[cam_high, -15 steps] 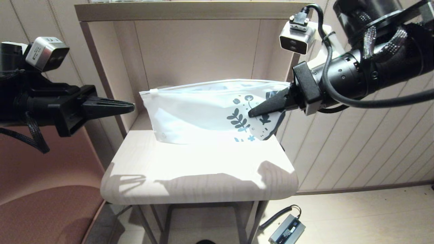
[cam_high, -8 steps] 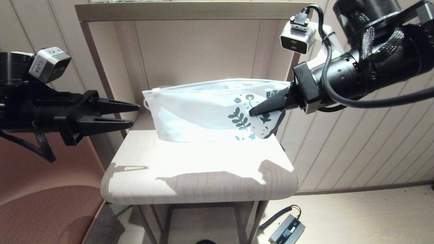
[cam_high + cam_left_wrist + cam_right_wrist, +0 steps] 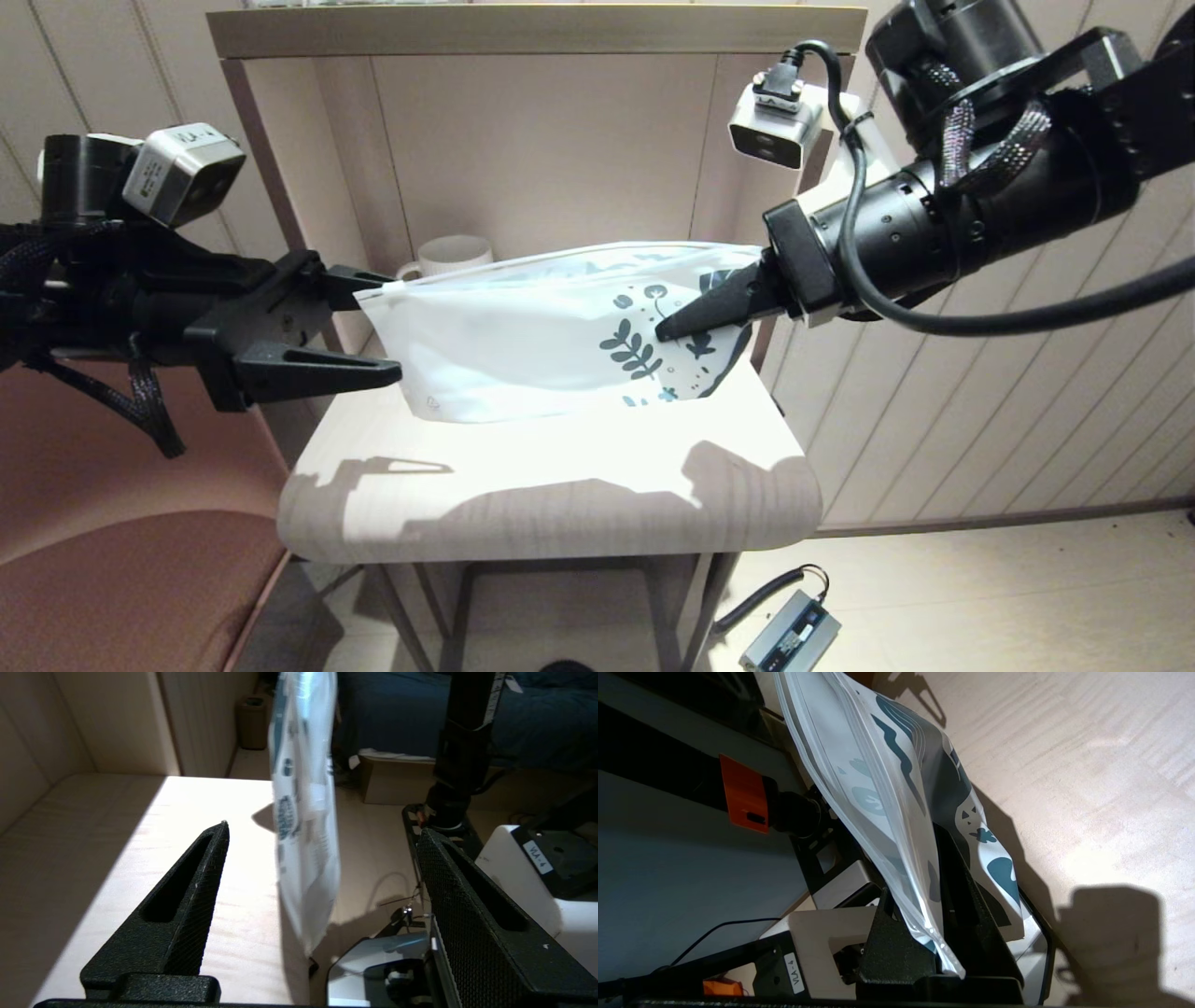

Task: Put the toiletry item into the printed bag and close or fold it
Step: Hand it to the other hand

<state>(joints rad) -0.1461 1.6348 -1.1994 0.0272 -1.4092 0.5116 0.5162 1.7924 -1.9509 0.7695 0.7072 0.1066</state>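
Tabletop (image 3: 523, 504) is filling the lower middle of the head view, lit and bare in front. Above it, at mid-frame, the bag (image 3: 523, 345) is hanging upright off the surface or barely brushing it, zip edge on top, leaf print toward the right. Right gripper (image 3: 667, 329) is reaching in from the right of the frame, fingers pinched tight on the bag's printed end; the right wrist view is showing the plastic clamped between them. Left gripper (image 3: 378, 325) is entering from the left of the frame with its jaws spread wide, bracketing the bag's plain end without touching it, which the left wrist view confirms. Farther back, a mug (image 3: 453, 257) is standing behind the bag against the shelf wall (image 3: 541, 140). Toiletry item is not showing in any view, so whether it is inside I cannot tell. Judging by this, the closing step is in hand: the left gripper likely needs to close on the zip end and run or press along the seal while the right is holding the bag taut.
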